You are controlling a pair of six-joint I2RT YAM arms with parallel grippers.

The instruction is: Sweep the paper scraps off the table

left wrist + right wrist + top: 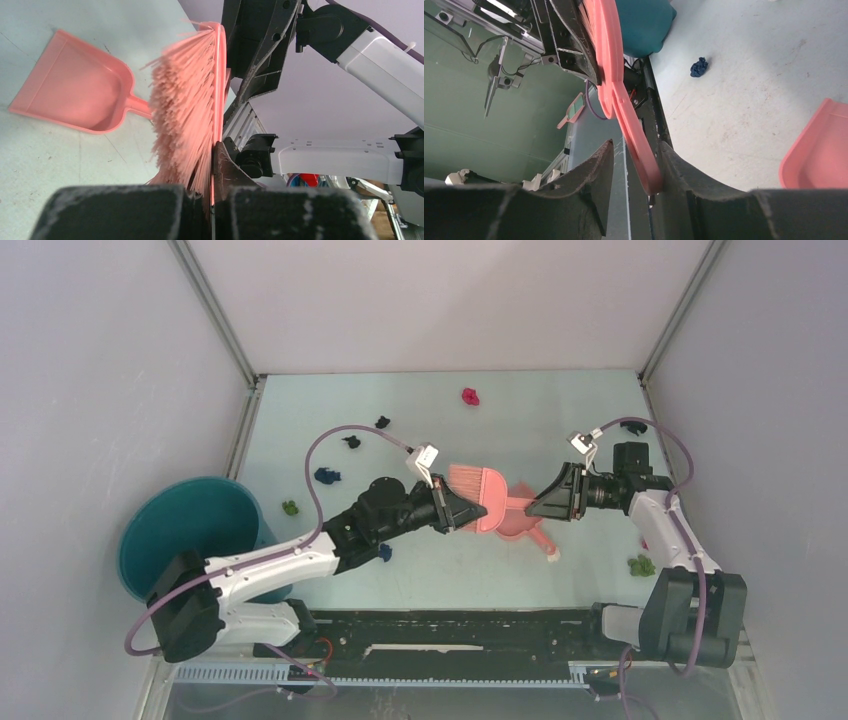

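Observation:
My left gripper (468, 510) is shut on the head of the salmon-pink brush (478, 490) and holds it above the table (440, 400), bristles (185, 110) sideways. My right gripper (532, 508) is open with the brush handle (636, 135) between its jaws. The handle touches one finger (674, 165) and a gap shows on the other side. The pink dustpan (520, 528) lies on the table below, also in the left wrist view (75, 95). Paper scraps lie apart: magenta (470, 396), black (382, 422), dark blue (326, 476), green (641, 565). One blue scrap (698, 67) shows in the right wrist view.
The round teal bucket (190, 530) stands at the table's left edge, beside the left arm. Grey walls and metal rails (245, 430) enclose the table. A black scrap (632, 426) lies by the right rail and a green one (290, 507) near the bucket.

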